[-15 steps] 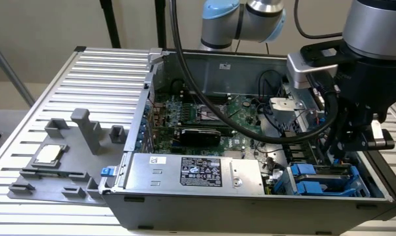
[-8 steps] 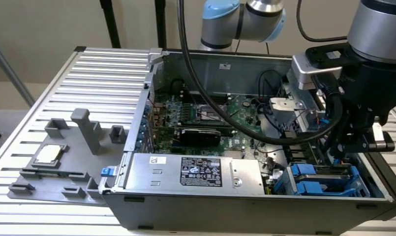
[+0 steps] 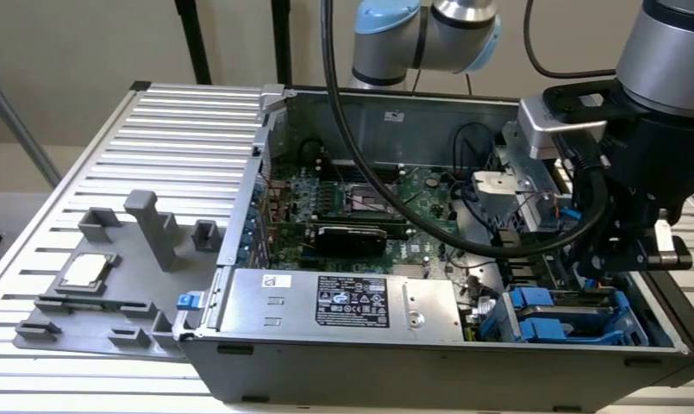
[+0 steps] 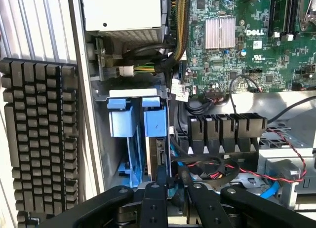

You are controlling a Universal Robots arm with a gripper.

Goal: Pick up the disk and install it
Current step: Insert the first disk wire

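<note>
The disk (image 4: 156, 132) stands on edge in a slot of the drive bay at the corner of the open computer case, its blue carrier tab facing out. A second blue carrier (image 4: 121, 120) sits in the slot beside it. My gripper (image 4: 173, 193) hovers right at the disk's near end, almost in line with its dark edge; contact cannot be made out. In the exterior view the gripper (image 3: 605, 272) reaches down into the case at the exterior view's right, just above the blue carriers (image 3: 559, 315) in the bay.
A silver power supply box (image 3: 335, 302) with a black label lies next to the bay. The motherboard (image 3: 359, 207) and loose red and black cables (image 4: 217, 169) crowd the case. A grey fixture (image 3: 105, 285) holding a small square chip (image 3: 82, 272) sits on the slatted table. A keyboard (image 4: 39, 139) lies outside the case wall.
</note>
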